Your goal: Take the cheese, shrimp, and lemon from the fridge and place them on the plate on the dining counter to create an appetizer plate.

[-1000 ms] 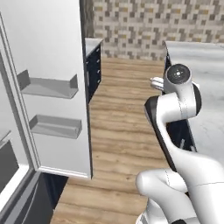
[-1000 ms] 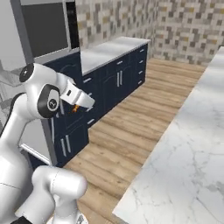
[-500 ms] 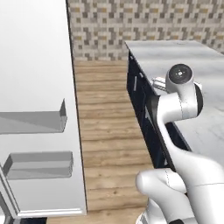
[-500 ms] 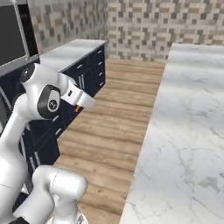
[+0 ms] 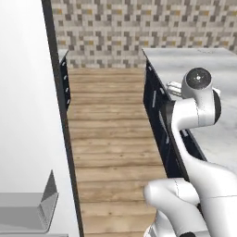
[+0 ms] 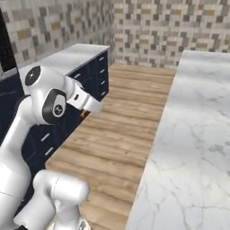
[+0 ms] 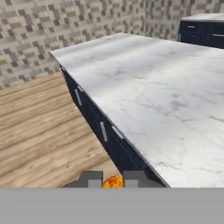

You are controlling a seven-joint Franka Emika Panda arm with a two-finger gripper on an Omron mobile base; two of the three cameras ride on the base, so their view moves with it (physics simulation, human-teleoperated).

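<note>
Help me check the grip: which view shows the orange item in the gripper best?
The hand view: the orange item sits pinched between the two dark fingertips of the gripper, shut on it. The right base view gives a tiny orange speck under the hand. In the left base view the arm hides it.

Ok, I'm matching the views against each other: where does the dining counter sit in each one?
Left base view: dining counter along the right side.
Right base view: it fills the right half.
Hand view: upper right, marble top over navy base.
Shared landmark: the wooden floor beside it.
</note>
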